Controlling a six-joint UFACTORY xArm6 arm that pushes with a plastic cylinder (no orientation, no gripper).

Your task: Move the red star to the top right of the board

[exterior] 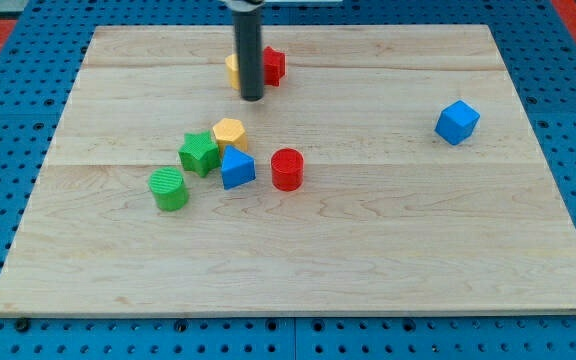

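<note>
The red star (273, 66) lies near the view's top, left of centre, partly hidden behind the rod. A yellow block (232, 70) sits just left of it, also partly hidden, its shape unclear. My tip (252, 98) rests on the board directly in front of these two blocks, between them and just below them in the view. The top right of the wooden board (468, 50) lies far to the right of the star.
A blue cube (457, 122) sits at the right. A cluster lies left of centre: a yellow hexagon (229, 132), a green star (199, 154), a blue block (236, 169), a red cylinder (287, 169) and a green cylinder (169, 189).
</note>
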